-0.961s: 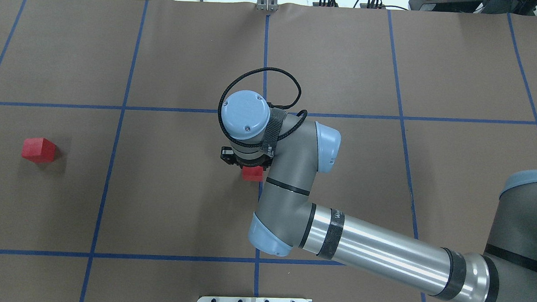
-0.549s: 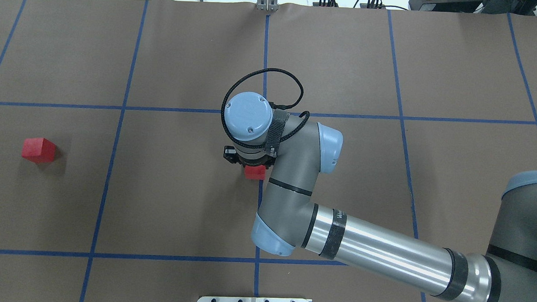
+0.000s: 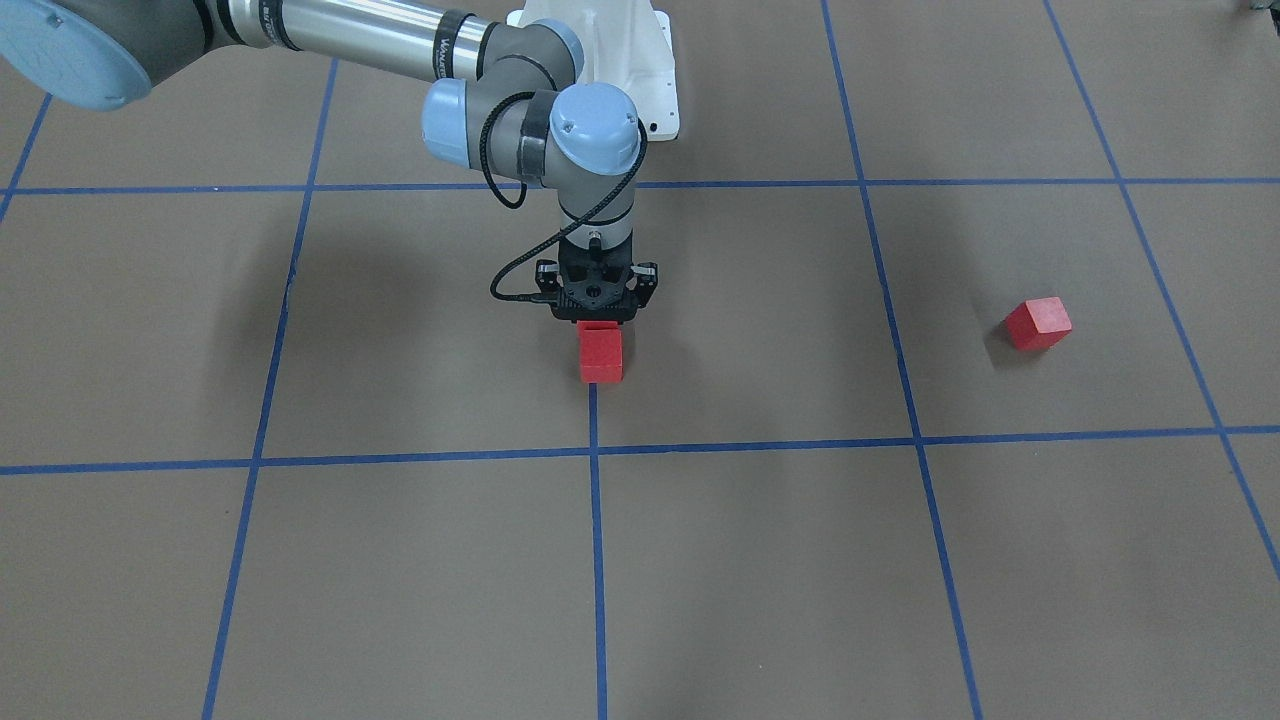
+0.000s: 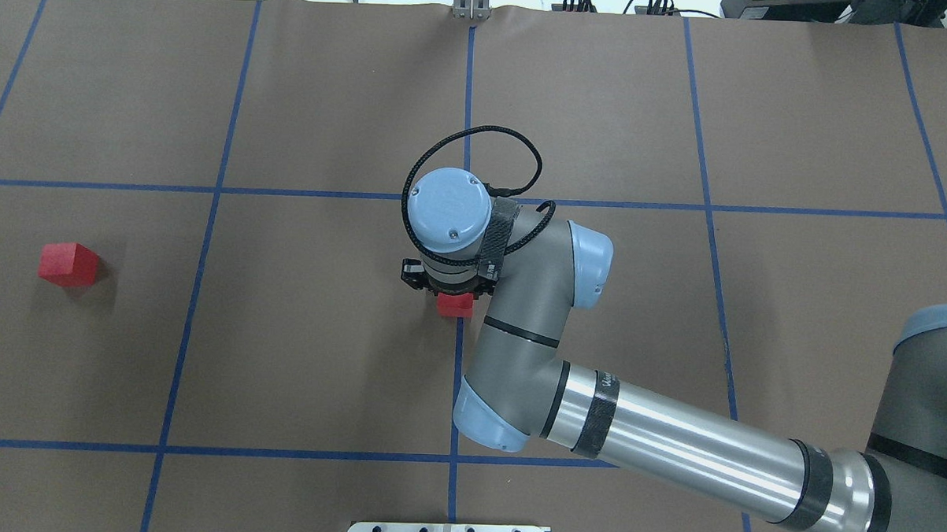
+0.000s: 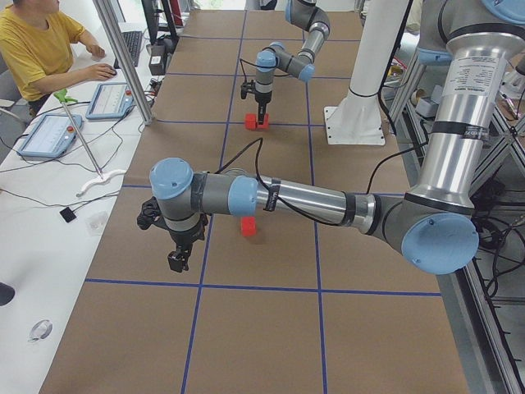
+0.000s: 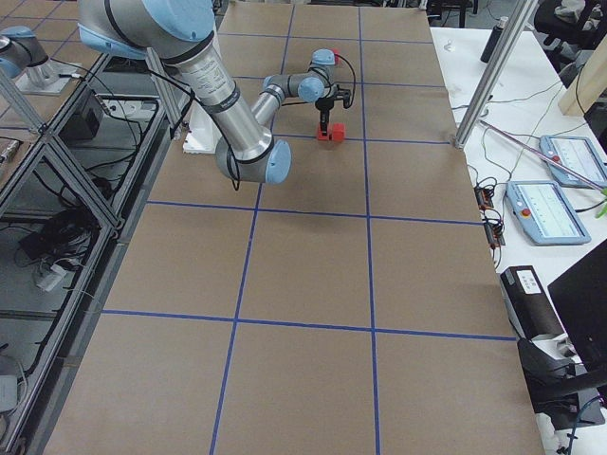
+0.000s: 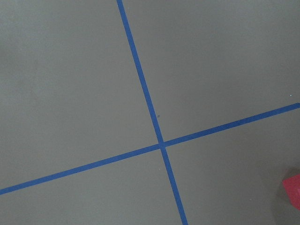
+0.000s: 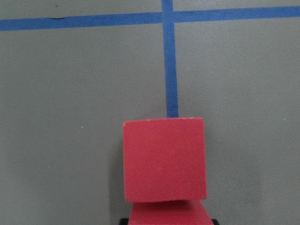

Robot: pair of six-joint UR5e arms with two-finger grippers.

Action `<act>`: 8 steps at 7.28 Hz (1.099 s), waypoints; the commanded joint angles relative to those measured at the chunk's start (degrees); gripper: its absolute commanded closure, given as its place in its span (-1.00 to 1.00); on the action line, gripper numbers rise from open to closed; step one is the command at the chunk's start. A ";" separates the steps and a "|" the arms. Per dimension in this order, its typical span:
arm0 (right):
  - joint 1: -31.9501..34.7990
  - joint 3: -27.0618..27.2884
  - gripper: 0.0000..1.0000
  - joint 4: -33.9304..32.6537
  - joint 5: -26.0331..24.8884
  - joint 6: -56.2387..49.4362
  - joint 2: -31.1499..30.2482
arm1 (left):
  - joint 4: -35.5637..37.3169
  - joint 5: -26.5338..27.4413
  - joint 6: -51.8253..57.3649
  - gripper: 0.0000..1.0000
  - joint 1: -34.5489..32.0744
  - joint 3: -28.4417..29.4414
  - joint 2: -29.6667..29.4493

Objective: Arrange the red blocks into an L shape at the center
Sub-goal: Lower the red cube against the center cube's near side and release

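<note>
The red blocks (image 3: 601,355) are the smallest things here, so take the big ones first. The right arm (image 4: 672,446) stretches in over the brown table (image 4: 330,96) and turns its wrist straight down above the center (image 3: 650,400), while the left arm (image 5: 312,197) hangs high well off to one side. Over the last second the right arm has slid a little toward the middle tape line (image 3: 594,420), and the held block (image 8: 168,214) has come along: it now sits more squarely over that line. The right gripper (image 3: 598,318) hides its own fingertips, but since the block beneath travels with it, I judge the jaws closed on it. Just ahead of the gripper, on the side away from the robot, the front block (image 8: 164,159) lies touching the held one, the two in a straight row. That reads as the long leg of the L nearly settled. The third block (image 4: 68,264) lies well away to the gripper's left, near the left gripper (image 5: 177,261) — whether that one is open or closed I cannot tell — and must yet go beside one end of the row.
</note>
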 commanded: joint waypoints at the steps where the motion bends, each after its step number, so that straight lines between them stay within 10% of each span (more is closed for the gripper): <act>1: 0.00 0.03 1.00 0.04 0.02 -0.09 0.10 | 0.00 0.00 0.00 -1.00 0.00 0.00 0.04; 8: 0.00 -0.06 0.65 0.92 -0.07 0.09 0.10 | 0.00 0.00 0.09 -1.00 0.00 0.09 -0.05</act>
